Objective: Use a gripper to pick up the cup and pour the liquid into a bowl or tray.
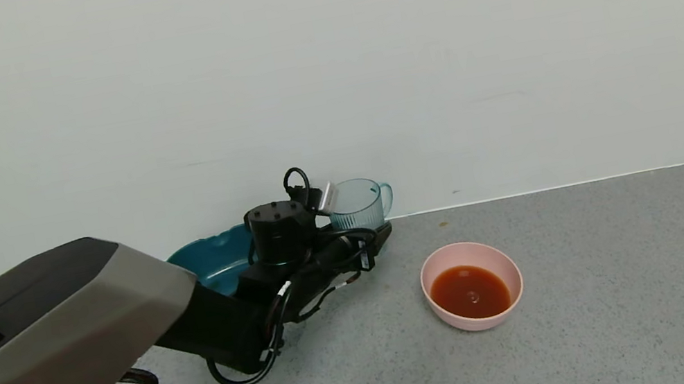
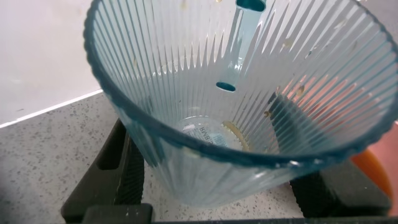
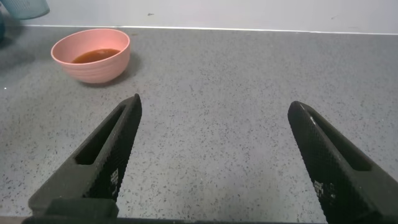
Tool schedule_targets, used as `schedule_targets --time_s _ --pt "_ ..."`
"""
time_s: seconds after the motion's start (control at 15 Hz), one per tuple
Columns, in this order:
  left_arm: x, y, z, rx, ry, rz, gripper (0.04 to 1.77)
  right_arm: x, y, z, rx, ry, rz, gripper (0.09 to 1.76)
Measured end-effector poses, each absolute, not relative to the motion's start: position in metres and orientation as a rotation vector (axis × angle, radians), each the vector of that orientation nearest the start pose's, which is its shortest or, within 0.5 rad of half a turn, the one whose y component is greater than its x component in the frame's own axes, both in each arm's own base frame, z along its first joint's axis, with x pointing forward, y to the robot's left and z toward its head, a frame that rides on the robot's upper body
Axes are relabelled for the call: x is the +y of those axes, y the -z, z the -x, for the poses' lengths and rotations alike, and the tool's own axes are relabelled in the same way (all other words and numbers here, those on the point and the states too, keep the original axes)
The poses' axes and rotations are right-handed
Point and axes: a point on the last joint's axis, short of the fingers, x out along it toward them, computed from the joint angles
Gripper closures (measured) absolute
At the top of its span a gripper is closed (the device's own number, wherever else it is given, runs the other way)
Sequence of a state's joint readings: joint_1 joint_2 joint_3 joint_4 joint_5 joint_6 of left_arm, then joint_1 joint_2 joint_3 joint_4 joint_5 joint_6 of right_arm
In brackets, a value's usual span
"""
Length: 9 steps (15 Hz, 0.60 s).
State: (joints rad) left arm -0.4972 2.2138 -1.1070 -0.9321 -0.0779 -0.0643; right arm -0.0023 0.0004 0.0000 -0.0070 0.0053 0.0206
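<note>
Left claw (image 1: 369, 233) grips the seemingly empty cup (image 1: 357, 205); liquid (image 1: 470, 291) fills the bowl (image 1: 467, 254) at four o'clock; right claw (image 3: 214, 155) gapes.

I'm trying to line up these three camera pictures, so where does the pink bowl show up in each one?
Head view: the pink bowl sits right of centre on the grey floor, holding the orange-red liquid.
Left wrist view: only an orange-pink sliver at the edge, behind the cup.
Right wrist view: far corner, beyond the right gripper.
Shared landmark: the speckled grey floor.
</note>
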Motion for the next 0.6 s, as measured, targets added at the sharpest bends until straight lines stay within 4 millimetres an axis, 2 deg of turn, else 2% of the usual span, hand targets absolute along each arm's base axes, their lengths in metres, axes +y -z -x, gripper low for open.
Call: schedule_targets --time_s 0.6 --pt "-0.214 -0.067 -0.407 0.213 0.486 0.063 0.52 0.000 -0.076 0.023 -0.007 -0.003 -0.021 0.14"
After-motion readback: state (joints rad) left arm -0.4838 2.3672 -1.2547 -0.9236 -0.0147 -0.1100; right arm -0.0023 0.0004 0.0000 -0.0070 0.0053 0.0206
